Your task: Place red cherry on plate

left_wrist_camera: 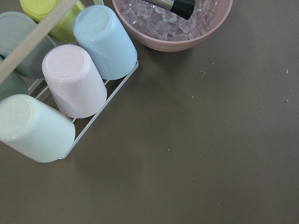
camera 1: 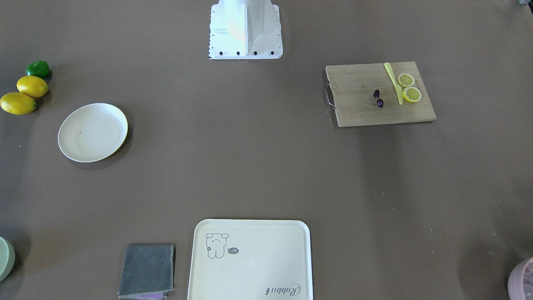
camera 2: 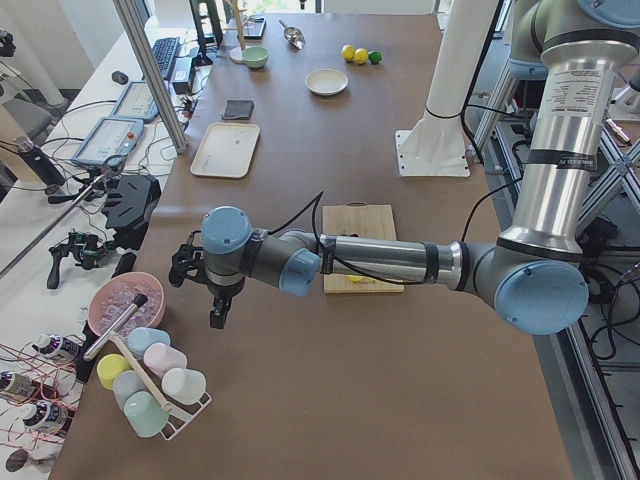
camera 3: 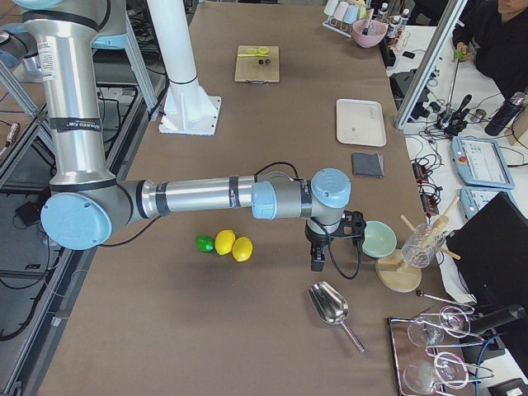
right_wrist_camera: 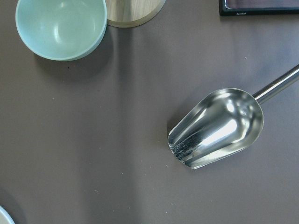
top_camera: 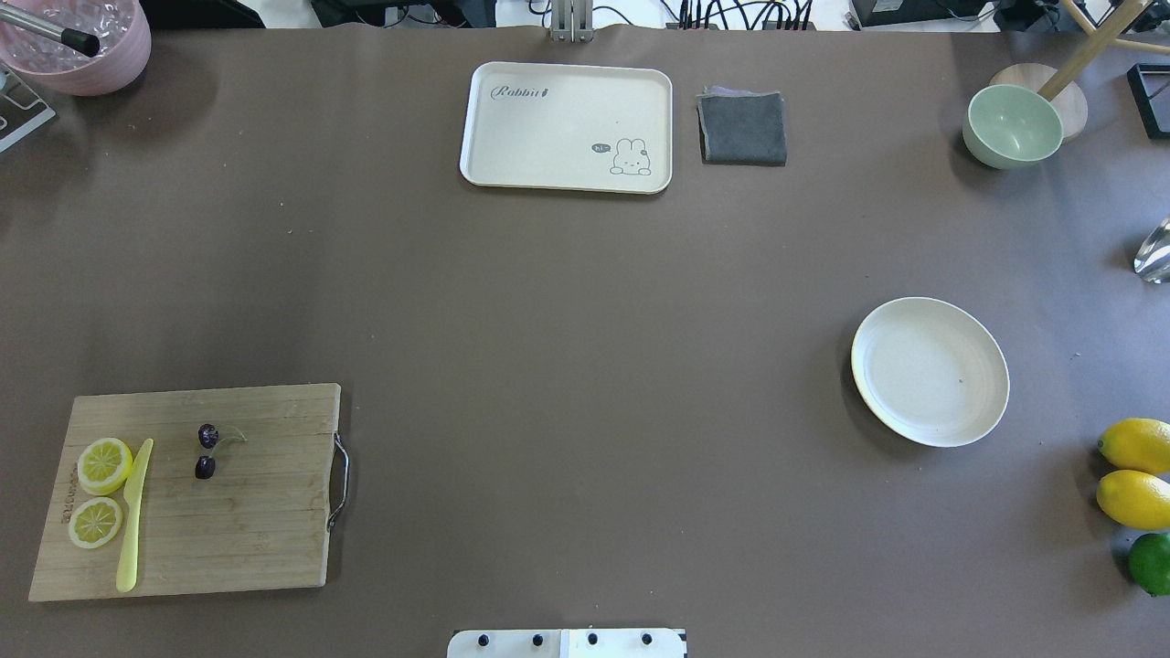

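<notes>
The red cherry, two tiny dark fruits on thin stems, lies on the wooden cutting board at the robot's left. The plate, round and cream-white, sits bare at the robot's right. My left gripper shows only in the exterior left view, hanging over the table's end by the pink ice bowl, far from the cherry. My right gripper shows only in the exterior right view, near the green bowl and metal scoop. I cannot tell whether either is open or shut.
Two lemon slices and a yellow knife share the board. A bear tray and grey cloth lie at the far edge. Two lemons and a lime lie past the plate. A cup rack stands beside the ice bowl.
</notes>
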